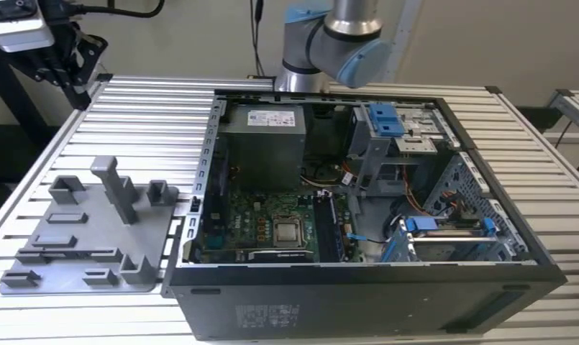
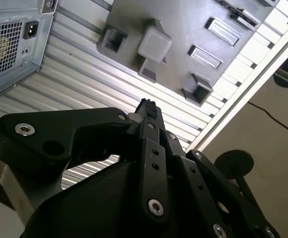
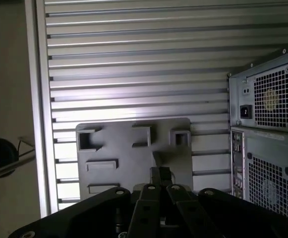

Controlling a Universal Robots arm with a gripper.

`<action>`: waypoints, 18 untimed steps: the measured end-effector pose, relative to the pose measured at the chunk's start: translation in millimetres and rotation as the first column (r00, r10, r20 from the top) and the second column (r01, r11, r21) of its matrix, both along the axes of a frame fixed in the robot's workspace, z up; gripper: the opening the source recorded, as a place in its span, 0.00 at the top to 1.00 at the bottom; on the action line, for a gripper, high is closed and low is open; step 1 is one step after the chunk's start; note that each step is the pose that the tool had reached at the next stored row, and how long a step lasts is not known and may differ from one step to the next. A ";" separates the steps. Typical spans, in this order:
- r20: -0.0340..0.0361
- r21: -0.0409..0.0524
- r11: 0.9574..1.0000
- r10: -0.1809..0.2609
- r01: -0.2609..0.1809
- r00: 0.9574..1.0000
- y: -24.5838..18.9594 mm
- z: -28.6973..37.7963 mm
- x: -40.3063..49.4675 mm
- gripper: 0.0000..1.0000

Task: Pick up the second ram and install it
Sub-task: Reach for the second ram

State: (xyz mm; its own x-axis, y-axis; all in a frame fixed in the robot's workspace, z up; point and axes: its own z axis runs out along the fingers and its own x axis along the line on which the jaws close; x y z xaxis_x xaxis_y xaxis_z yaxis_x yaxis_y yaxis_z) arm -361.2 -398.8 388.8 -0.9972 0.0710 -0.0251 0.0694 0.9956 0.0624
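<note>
My gripper (image 2: 146, 105) (image 3: 159, 173) hangs high over the table. Its dark fingers meet at the tips, shut, with nothing between them. In the exterior view the gripper (image 1: 78, 83) is at the upper left, beyond the far end of the grey fixture tray (image 1: 78, 237). Both wrist views look down past the fingertips onto that tray (image 2: 183, 29) (image 3: 134, 163) with its upright posts and shallow pockets. I cannot make out the second ram on the tray or in the gripper. The green motherboard (image 1: 260, 215) lies inside the open computer case (image 1: 366, 269), with its long black slots (image 1: 326, 226) beside the processor.
The case's rear panel with the power supply grille (image 2: 10, 44) (image 3: 267, 104) stands beside the tray. The ribbed aluminium table (image 1: 145, 122) stretches between them. The arm's base (image 1: 313, 50) rises behind the case. Blue drive brackets (image 1: 385, 118) sit inside it.
</note>
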 end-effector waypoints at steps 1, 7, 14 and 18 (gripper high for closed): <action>0.000 0.001 1.000 0.000 0.000 1.000 0.0 -0.2 -2.5 0.89; -0.001 0.011 1.000 0.001 -0.001 1.000 -0.9 -1.5 -15.6 0.89; -0.001 0.011 1.000 0.001 -0.001 1.000 -7.0 -3.3 -21.3 0.89; -0.001 0.012 1.000 0.001 -0.001 1.000 -16.0 -4.5 -23.7 0.89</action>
